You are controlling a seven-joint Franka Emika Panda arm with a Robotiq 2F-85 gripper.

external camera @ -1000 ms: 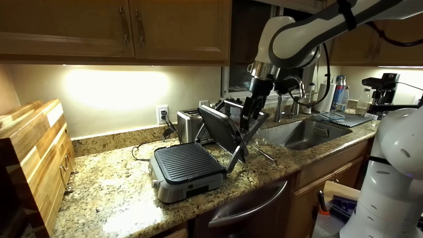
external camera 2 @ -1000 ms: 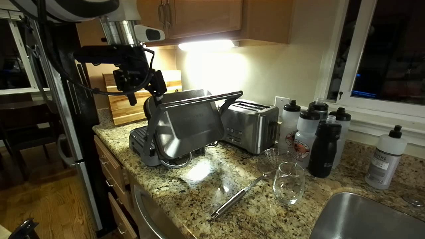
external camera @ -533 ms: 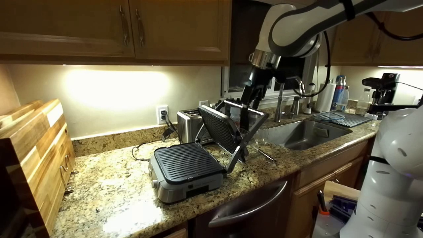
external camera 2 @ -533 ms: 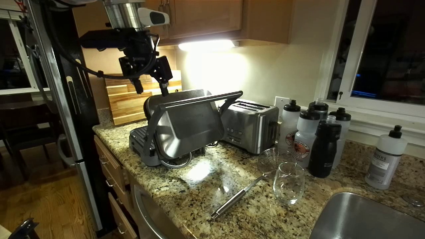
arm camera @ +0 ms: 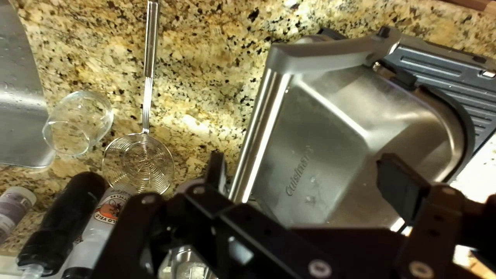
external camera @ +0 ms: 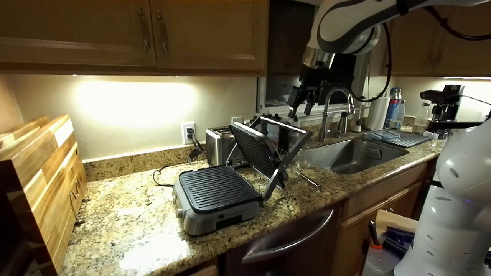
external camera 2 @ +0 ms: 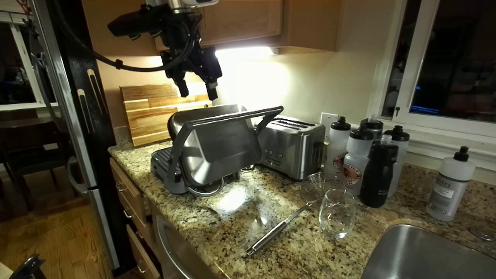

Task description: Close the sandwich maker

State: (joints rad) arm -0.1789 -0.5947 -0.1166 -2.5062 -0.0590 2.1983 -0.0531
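Fingers (arm camera: 401, 186) spread wide w/ nothing held, higher than toaster (external camera 2: 291, 148). Grill (external camera: 230, 186) on counter (external camera: 142, 222) just beside toaster (touching? can't tell), lid (external camera 2: 223, 149) tipped back. Prob. main risk: poor aim, i.e. fingers landing on lid's inner side → shoves it further back. Off-ctr push on bar (arm camera: 259, 133) cd slip, or skid grill into toaster.

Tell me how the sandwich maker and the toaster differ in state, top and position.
The sandwich maker stands open, its lid raised; the toaster is a box with no such lid. The sandwich maker shows dark ribbed plates; the toaster has narrow slots on top. The toaster stands nearer the wall than the sandwich maker. Both show silver metal and share the counter.
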